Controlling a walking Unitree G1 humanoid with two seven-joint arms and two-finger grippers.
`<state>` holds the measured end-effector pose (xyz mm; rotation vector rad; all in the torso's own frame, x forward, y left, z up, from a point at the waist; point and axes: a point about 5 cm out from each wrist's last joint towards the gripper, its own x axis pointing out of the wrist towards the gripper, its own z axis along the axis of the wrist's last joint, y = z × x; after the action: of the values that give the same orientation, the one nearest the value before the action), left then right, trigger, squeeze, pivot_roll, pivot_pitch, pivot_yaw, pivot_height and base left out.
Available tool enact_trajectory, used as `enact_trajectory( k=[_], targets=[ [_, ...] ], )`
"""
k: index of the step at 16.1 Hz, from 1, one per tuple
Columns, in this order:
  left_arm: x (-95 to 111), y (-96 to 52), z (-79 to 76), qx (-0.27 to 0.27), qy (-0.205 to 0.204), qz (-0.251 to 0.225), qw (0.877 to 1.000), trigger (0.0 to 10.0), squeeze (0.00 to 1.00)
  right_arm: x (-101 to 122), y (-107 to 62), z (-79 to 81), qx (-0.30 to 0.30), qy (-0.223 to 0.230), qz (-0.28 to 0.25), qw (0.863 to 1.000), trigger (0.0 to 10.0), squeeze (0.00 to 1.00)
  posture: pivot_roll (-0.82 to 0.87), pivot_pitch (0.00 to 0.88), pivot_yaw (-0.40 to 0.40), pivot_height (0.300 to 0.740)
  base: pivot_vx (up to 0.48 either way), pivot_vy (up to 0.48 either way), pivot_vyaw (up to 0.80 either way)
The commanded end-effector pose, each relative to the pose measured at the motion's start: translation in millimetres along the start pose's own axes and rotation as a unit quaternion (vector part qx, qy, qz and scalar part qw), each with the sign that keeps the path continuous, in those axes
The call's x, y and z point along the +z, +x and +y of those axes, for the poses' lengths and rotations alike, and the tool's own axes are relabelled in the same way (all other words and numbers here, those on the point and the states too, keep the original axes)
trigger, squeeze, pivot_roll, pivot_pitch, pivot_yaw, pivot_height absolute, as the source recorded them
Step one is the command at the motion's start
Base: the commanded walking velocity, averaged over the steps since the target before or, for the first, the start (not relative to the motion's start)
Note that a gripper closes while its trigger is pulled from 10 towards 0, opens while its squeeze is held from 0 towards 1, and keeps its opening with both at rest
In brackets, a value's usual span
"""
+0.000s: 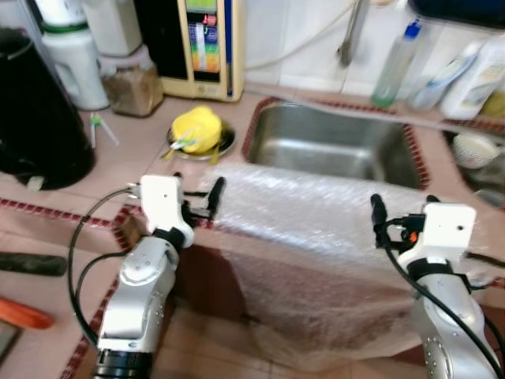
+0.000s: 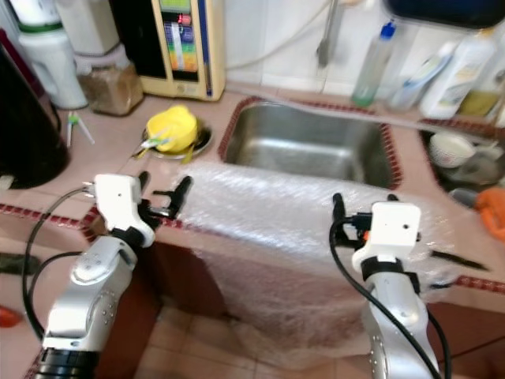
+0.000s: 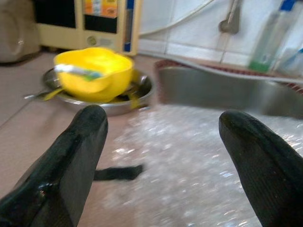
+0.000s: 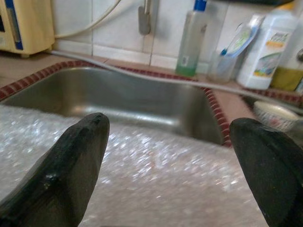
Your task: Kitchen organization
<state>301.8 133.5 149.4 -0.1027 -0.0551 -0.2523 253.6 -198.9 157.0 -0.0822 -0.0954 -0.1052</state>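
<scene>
Both arms sit closest to the camera, two of them, silver. My left gripper (image 1: pixel 197 197) hovers at the left edge of one sheet of bubble wrap (image 1: pixel 316 229), fingers spread wide apart, nothing between them. My right gripper (image 1: pixel 402 209) is over the right part of the same sheet, fingers also apart and holding nothing. In the left wrist view, two black fingers (image 3: pixel 71 156) frame the wrap and the bowl beyond.

Bubble wrap: one sheet, draped over the front edge of the table (image 1: pixel 118 158), lying on the tiled top just in front of the sink (image 1: pixel 331 142) and hanging down the cabinet front toward the floor.

One steel sink, set in red-tile trim. One yellow bowl (image 1: pixel 197 128) sits in one metal dish (image 1: pixel 225 146) just left of the sink, with a utensil across it.

Behind the sink: one clear bottle with blue cap (image 1: pixel 397 67), one white jug (image 4: pixel 265 47) beside it, more containers there too blurred to count. One small white bowl (image 1: pixel 473 150) sits right of the sink.

Back left: one cream appliance (image 1: pixel 209 47), one jar of brown stuff (image 1: pixel 132 88), one white canister (image 1: pixel 75 67), one big black appliance (image 1: pixel 39 118).
</scene>
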Motion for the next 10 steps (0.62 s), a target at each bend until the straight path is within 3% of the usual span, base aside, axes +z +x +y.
enact_trajectory(
  k=[1, 8, 10],
  targets=[
    [1.7, -1.6, 5.6, 0.008, 0.009, -0.001, 1.000, 10.0, 0.00, 3.4, 0.4, 5.2, 0.014, 0.003, -0.007, 1.000, 10.0, 0.00, -0.06, 0.080, -0.025, 0.740, 0.000, -0.480, 0.00],
    [1.4, -1.9, 7.3, 0.011, 0.013, 0.001, 1.000, 10.0, 0.00, 3.3, 0.0, 7.8, 0.019, 0.007, -0.010, 1.000, 10.0, 0.00, -0.06, 0.082, -0.023, 0.740, 0.000, -0.444, 0.00],
    [0.8, -1.9, 9.0, 0.018, 0.012, 0.004, 1.000, 10.0, 0.00, 3.3, 0.4, 8.2, 0.019, 0.006, -0.011, 1.000, 10.0, 0.00, -0.06, 0.082, -0.022, 0.740, 0.000, 0.000, 0.00]
  ],
)
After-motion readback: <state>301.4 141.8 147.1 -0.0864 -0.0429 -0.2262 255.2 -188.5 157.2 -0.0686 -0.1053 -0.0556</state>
